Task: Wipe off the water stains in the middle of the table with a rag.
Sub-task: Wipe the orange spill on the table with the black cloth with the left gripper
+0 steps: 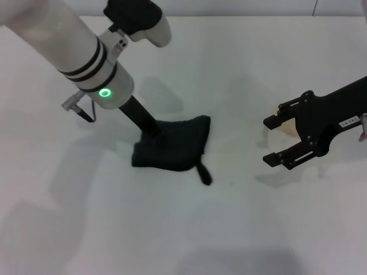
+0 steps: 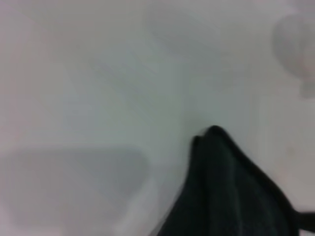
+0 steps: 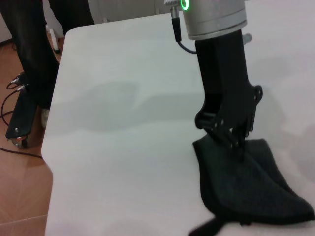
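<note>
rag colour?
Plain black, no pattern. The rag shows best in the head view, pinched by the left gripper.

Bright, even light casts soft grey shadows on the table (image 1: 241, 63); the left wrist view is blurred.

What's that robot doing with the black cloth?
The left gripper is pressing down on the black rag, which lies bunched on the white table; its fingers look closed on the cloth. The right gripper waits off to the side with its fingers open, around a white cup. No stain shows; it may be under the rag.
</note>
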You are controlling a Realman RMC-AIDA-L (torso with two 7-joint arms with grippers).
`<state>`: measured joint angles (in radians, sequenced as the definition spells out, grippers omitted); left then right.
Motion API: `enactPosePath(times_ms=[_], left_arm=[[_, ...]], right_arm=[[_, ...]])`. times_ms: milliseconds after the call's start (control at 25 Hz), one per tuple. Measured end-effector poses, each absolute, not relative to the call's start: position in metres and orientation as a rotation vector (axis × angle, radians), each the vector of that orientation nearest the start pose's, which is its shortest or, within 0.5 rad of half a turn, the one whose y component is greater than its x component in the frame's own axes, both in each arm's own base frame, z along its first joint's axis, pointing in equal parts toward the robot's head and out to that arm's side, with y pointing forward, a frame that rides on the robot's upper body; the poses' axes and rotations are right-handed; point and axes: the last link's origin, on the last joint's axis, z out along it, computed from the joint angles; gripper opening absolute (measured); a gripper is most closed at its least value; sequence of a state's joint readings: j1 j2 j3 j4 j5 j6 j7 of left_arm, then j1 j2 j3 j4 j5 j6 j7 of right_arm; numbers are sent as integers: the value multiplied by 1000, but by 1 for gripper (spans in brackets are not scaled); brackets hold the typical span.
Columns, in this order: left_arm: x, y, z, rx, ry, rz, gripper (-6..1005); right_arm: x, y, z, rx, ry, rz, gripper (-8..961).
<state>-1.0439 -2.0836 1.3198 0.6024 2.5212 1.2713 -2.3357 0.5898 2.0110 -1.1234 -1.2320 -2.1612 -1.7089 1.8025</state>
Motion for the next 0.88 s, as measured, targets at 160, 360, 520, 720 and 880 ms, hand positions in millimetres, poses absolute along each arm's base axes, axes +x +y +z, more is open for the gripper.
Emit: enactPosePath(times_ms=[160,360,520,720,880], left_arm=[[-141,396,-85,-2877,-753,526,44],[-123,384,-96,-2962,-674,501,44],[-125,381,-97,-2973,-683,507,45],[-137,380,-93,-2954,-716,527,45],[-153,378,-89,-2918,-747,577,44]], right_arm=[[176,346,36,-3041,231,4,786],[176,346,37,-3038,234,12,786],[176,346,38,-3039,233,12,786],[176,345,38,-3041,234,14,785],[178,343,39,-3038,248,27,785]])
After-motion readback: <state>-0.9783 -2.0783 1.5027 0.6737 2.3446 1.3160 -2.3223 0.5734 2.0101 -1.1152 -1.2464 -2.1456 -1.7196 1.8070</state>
